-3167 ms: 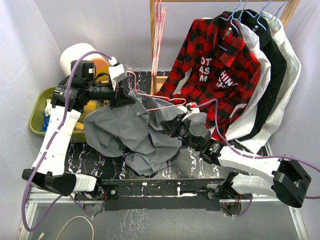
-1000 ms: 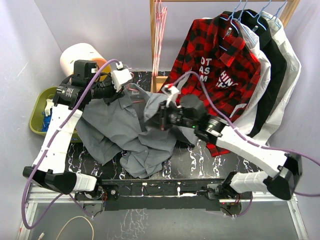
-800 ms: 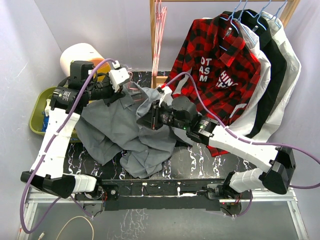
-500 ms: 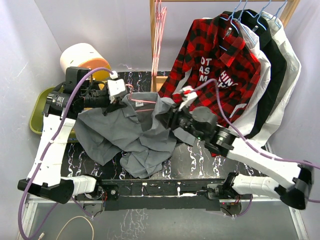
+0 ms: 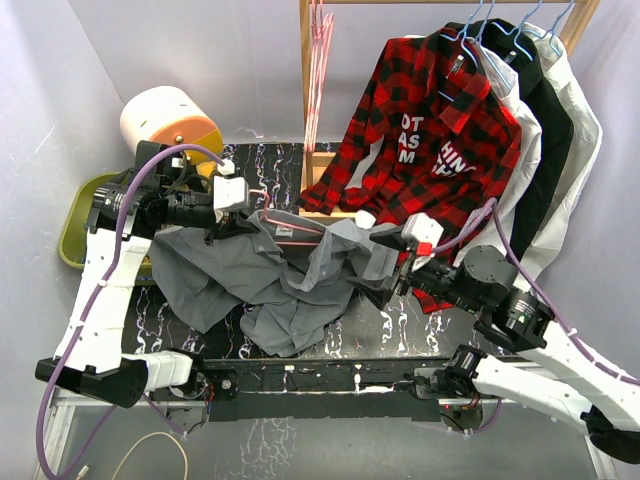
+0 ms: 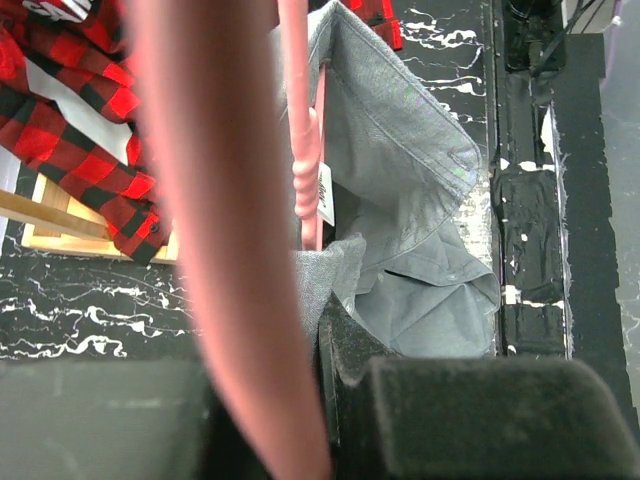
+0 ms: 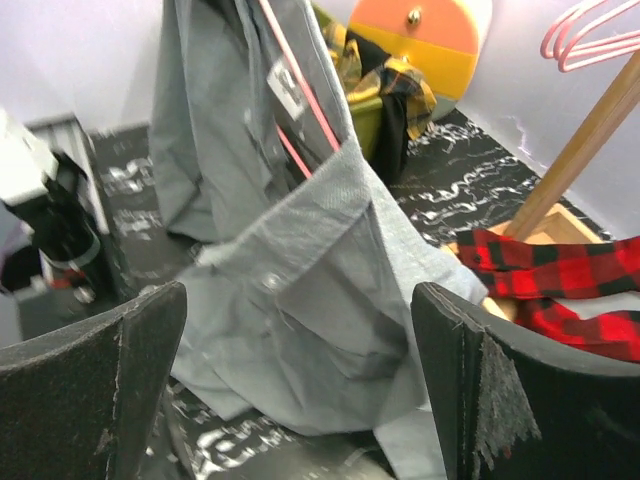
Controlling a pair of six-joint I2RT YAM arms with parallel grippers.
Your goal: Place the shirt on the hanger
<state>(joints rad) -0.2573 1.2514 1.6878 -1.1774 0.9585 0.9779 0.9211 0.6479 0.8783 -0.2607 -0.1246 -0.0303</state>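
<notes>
The grey shirt (image 5: 250, 272) lies bunched on the black marbled table, its collar end lifted. The thin pink hanger (image 5: 292, 229) is threaded into the collar. My left gripper (image 5: 230, 212) is shut on the hanger above the shirt's left side. In the left wrist view the hanger (image 6: 306, 150) runs past the white neck label (image 6: 326, 196) into the shirt (image 6: 400, 160). My right gripper (image 5: 380, 280) stands open just right of the shirt, holding nothing. In the right wrist view the shirt (image 7: 330, 290) hangs ahead of the wide-apart fingers (image 7: 100, 380), with the hanger (image 7: 300, 110) inside the collar.
A red-black plaid shirt (image 5: 430, 130) and other garments hang on light blue hangers (image 5: 518, 38) at the back right. A wooden rack post (image 5: 306, 90) carries spare pink hangers (image 5: 320, 40). A green bin (image 5: 78, 222) and an orange-white drum (image 5: 162, 115) sit at the left.
My right gripper let go of the shirt, opened wide and drew back to the right and nearer. The left gripper shifted slightly left and lower with the hanger; the collar sank.
</notes>
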